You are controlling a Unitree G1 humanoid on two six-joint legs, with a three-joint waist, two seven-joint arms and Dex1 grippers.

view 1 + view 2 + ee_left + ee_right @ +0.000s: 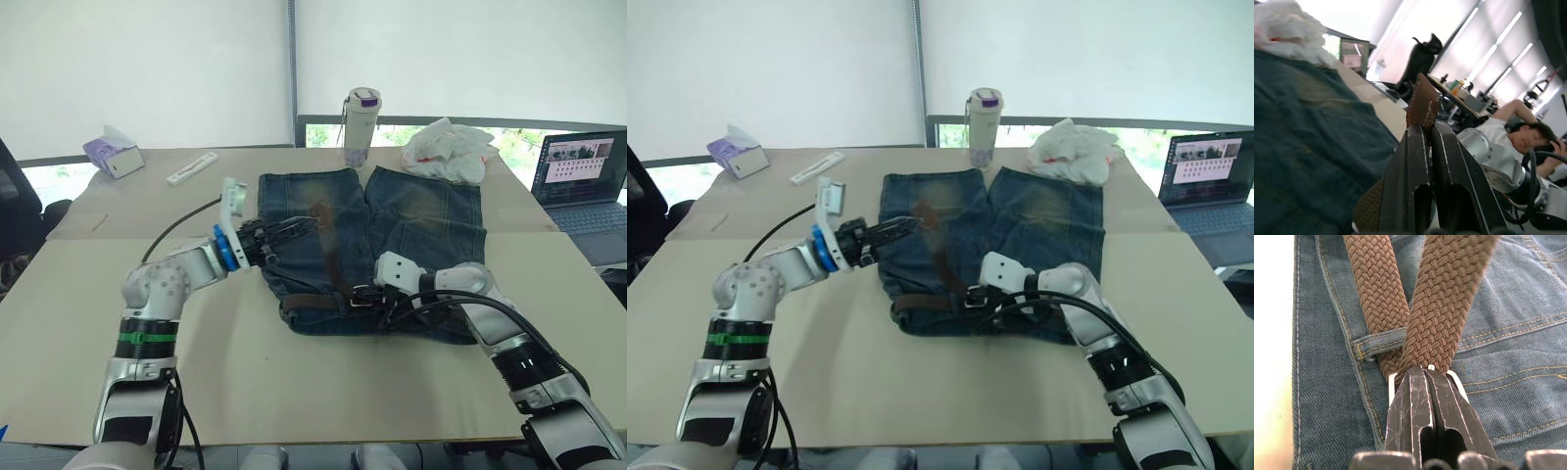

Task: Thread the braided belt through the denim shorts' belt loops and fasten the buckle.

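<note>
The denim shorts (421, 225) lie flat on the table, waistband toward me. The braided belt (328, 257) rises from the waistband up across the left leg. My left gripper (299, 225) hovers over that leg, shut on the belt's tapered tip (1422, 105). Another stretch of strap (312, 301) runs along the waistband. My right gripper (372, 294) rests on the waistband, shut at the silver buckle (1392, 382), whose frame shows on both sides of the fingers. One strap passes under a belt loop (1378, 343) just beyond the buckle.
Beyond the shorts stand a bottle (361, 113) and a white plastic bag (449, 150). A tissue box (113, 155) and a white strip (192, 168) lie far left. A laptop (583, 176) sits at the right edge. A person (1518, 134) sits beyond the table.
</note>
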